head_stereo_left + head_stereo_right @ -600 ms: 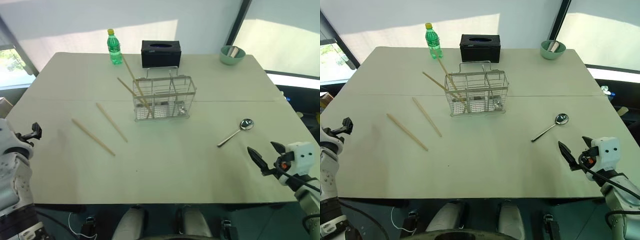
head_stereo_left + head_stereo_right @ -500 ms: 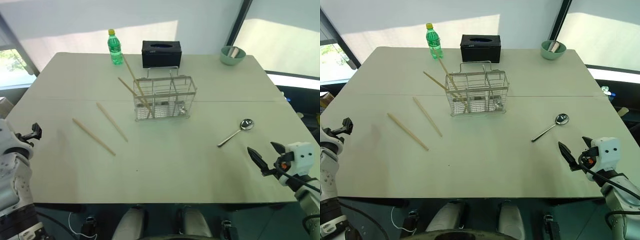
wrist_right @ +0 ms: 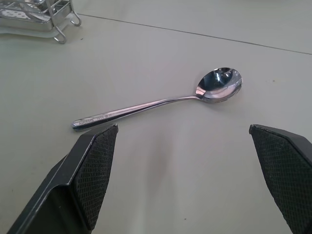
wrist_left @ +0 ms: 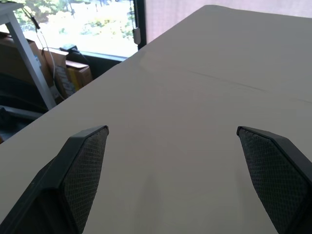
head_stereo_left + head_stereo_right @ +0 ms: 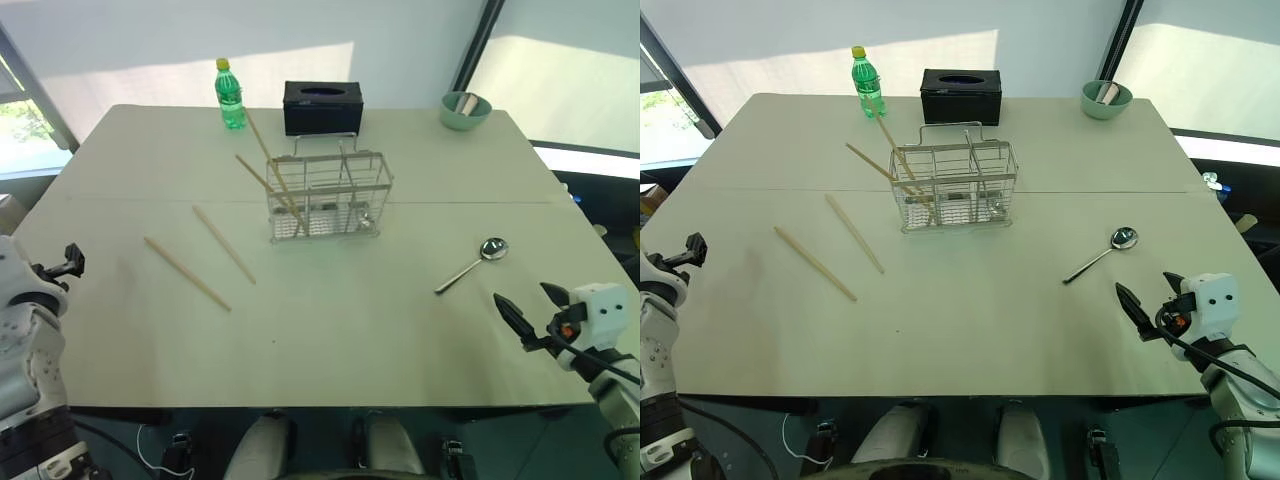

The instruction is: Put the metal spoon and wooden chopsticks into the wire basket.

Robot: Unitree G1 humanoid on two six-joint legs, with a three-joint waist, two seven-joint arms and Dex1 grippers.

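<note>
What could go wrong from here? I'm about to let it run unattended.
1. The spoon lies flat on the table; the open right gripper may slide it rather than lift it.
2. Two chopsticks already lean out of the basket; dropping the spoon in could jostle them or tip the basket.
3. Two more chopsticks lie flat and thin, hard for the open left gripper to pinch.

Head eyes look down over the whole desk (image 5: pixel 330 340); right wrist cam sits close above the spoon (image 3: pixel 161 101), left one skims bare desk.
</note>
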